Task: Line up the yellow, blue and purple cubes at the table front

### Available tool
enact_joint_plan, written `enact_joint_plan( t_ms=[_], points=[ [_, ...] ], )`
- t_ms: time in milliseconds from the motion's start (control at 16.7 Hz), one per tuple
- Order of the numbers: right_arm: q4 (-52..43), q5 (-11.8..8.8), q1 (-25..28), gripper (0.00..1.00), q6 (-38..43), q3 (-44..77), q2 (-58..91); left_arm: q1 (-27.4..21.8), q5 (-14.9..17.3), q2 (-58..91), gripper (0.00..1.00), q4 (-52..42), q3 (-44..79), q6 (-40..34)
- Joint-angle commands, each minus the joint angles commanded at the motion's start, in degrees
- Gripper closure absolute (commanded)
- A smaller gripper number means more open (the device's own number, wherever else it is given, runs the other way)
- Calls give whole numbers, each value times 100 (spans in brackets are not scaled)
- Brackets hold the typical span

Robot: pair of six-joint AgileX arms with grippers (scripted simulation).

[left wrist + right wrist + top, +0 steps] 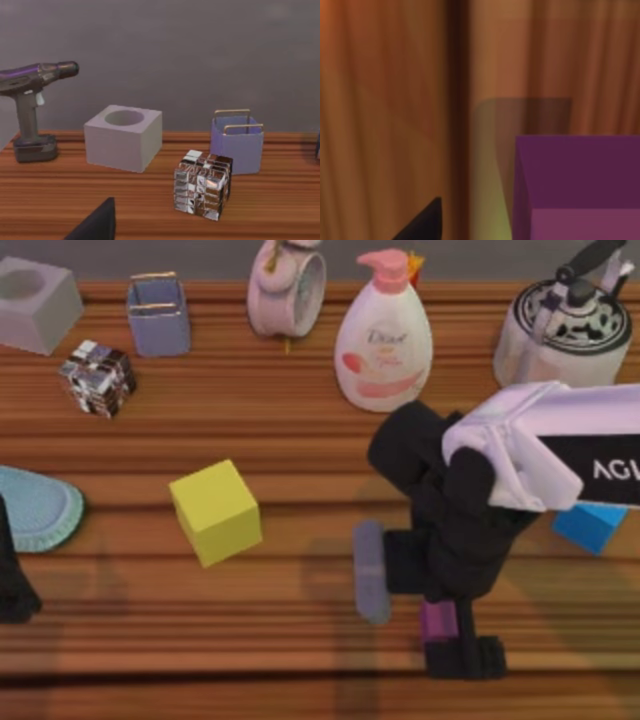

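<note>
Purple cube point(437, 621) sits on the table at the right gripper's point(455, 635) open fingers near the table point(300, 430) front; yellow cube point(215, 512) and blue cube point(590, 525) remain unplaced. Left gripper's fingers can't be told.

The pump bottle point(384, 335) at upper centre reads "Dove"; the right arm point(590, 455) at right edge shows the letters "AG", cut off.
</note>
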Motion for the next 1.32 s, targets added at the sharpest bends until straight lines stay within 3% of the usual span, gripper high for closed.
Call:
enact_joint_plan(
  t_ms=[540,900,1080,1320],
  points=[
    [-1461,-4,24,0,-44,900,-532,0,0,0,0,0,0,0],
    [-1510,1,-78,0,-23,973,-509,0,0,0,0,0,0,0],
    [-1564,22,-628,0,114,1207,-306,0,0,0,0,0,0,0],
    [-1667,66,-1909,0,419,1594,66,0,0,0,0,0,0,0]
  ],
)
